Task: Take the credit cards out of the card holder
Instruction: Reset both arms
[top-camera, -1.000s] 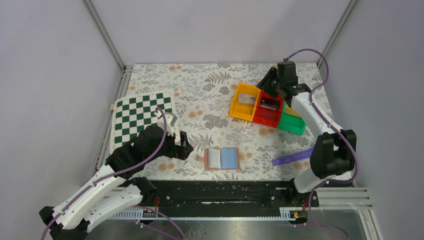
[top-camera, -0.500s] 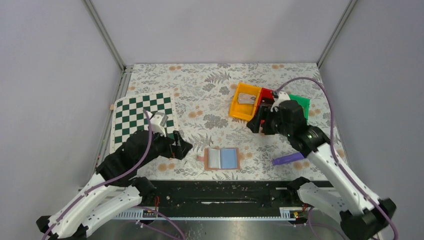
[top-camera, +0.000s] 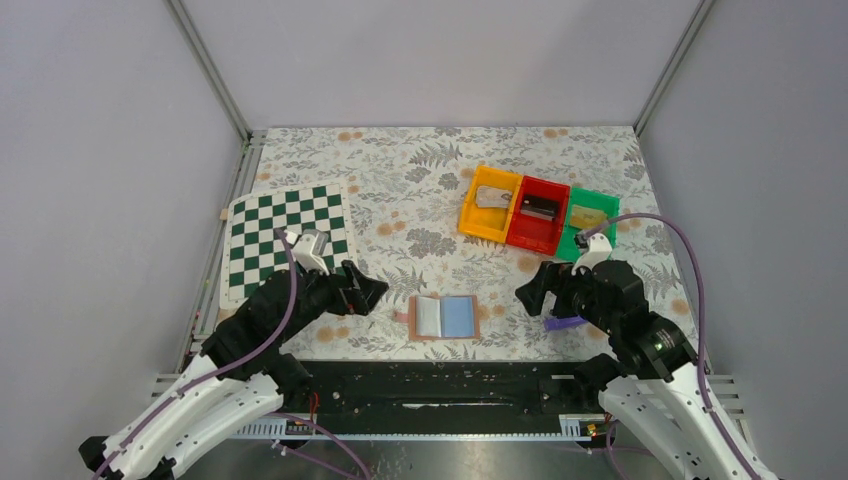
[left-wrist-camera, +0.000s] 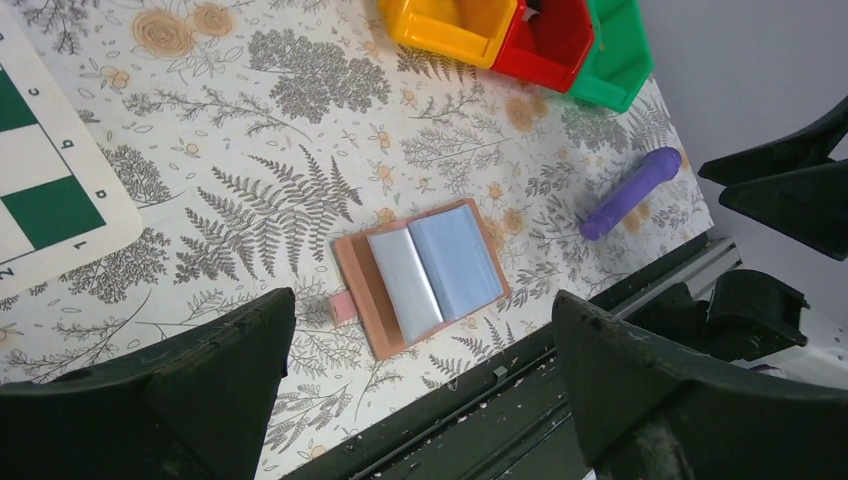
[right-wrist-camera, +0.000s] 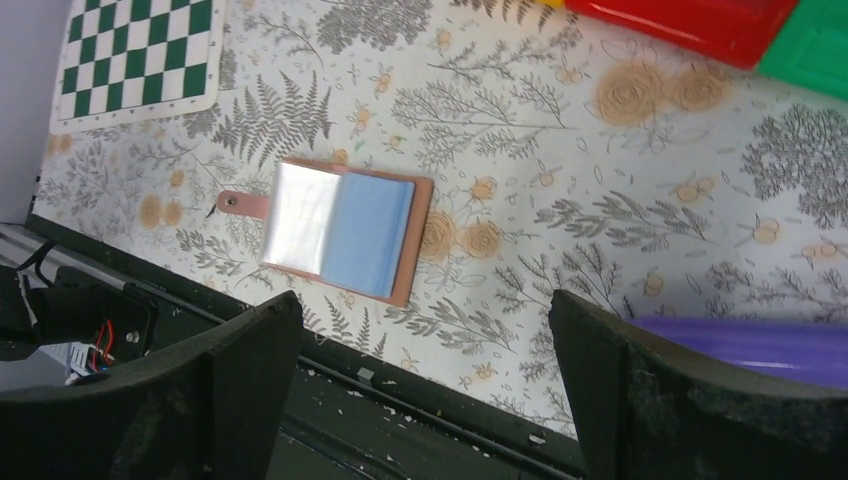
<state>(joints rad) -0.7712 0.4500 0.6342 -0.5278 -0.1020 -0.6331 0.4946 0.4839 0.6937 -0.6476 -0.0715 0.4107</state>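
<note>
In the lower middle of the top view, the card holder (top-camera: 445, 318) lies open and flat on the flowery table (top-camera: 400, 180), like a little book. One page looks pale and shiny and the other is blue. I think these are credit cards (top-camera: 459, 316) tucked in its pockets, but the pocket edges are too small to see.

The left gripper (top-camera: 368, 285) hangs just left of the holder and the right gripper (top-camera: 535, 285) sits to its right. Both are apart from it. Both pincers are wide open and hold nothing.

At the upper right, three trays (top-camera: 500, 228) stand in a row: yellow, red and green. A purple stick (left-wrist-camera: 632, 193) lies near the right arm.

The cards are likely thin, stiff, light and slippery. They lie flat, so there is little to pinch. The holder looks soft and light, so it may slide or lift up with a card. I think one pincer should press down on the tan rim or the small tab (right-wrist-camera: 243, 204), while the other catches a card by its outer edge and slides it out sideways
</note>
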